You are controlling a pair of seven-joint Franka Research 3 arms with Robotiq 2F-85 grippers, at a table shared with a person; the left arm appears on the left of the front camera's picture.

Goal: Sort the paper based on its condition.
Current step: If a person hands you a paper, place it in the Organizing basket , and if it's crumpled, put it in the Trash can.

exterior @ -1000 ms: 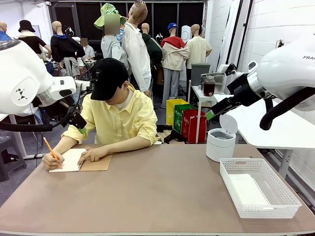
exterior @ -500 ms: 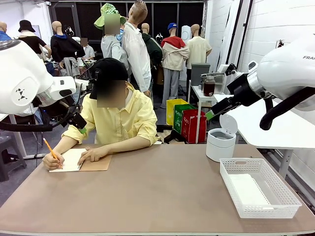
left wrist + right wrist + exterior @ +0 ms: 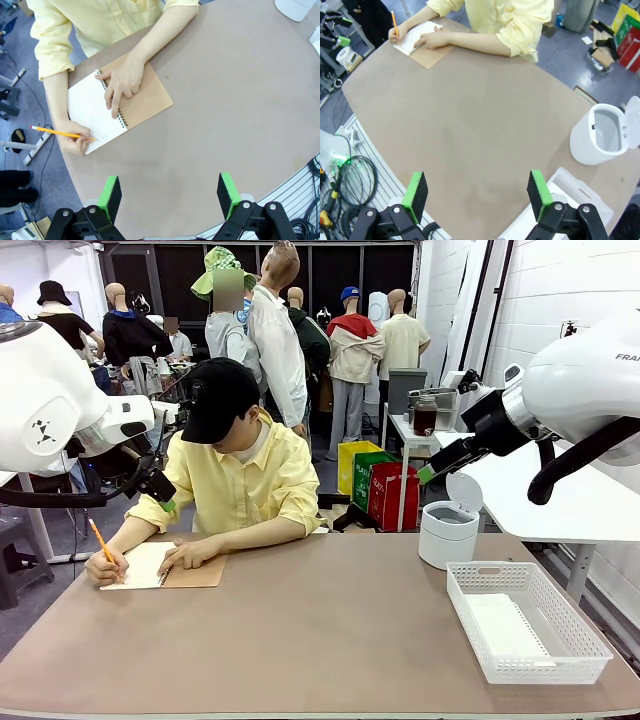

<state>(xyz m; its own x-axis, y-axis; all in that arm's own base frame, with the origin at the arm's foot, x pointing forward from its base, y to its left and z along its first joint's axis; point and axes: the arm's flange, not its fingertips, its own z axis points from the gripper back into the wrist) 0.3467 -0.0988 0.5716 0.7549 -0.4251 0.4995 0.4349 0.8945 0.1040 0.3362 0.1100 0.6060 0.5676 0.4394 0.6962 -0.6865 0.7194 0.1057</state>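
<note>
A flat white sheet of paper (image 3: 503, 625) appears to lie inside the white mesh basket (image 3: 584, 644) at the table's right. At the far left, a person writes with an orange pencil (image 3: 103, 542) on the open page of a spiral notebook (image 3: 150, 565), one hand flat on it. Both arms hang high above the table, well away from it. My left gripper (image 3: 163, 493) is open, its green pads (image 3: 110, 194) spread over bare tabletop below the notebook (image 3: 97, 112). My right gripper (image 3: 432, 471) is open too, its pads (image 3: 415, 192) wide apart over the table's right side.
A white bin (image 3: 448, 530) with its lid up stands at the far right of the table, behind the basket. The wrist view shows the bin (image 3: 597, 135) beside the basket's corner (image 3: 570, 186). Cables and rails lie beyond the near edge.
</note>
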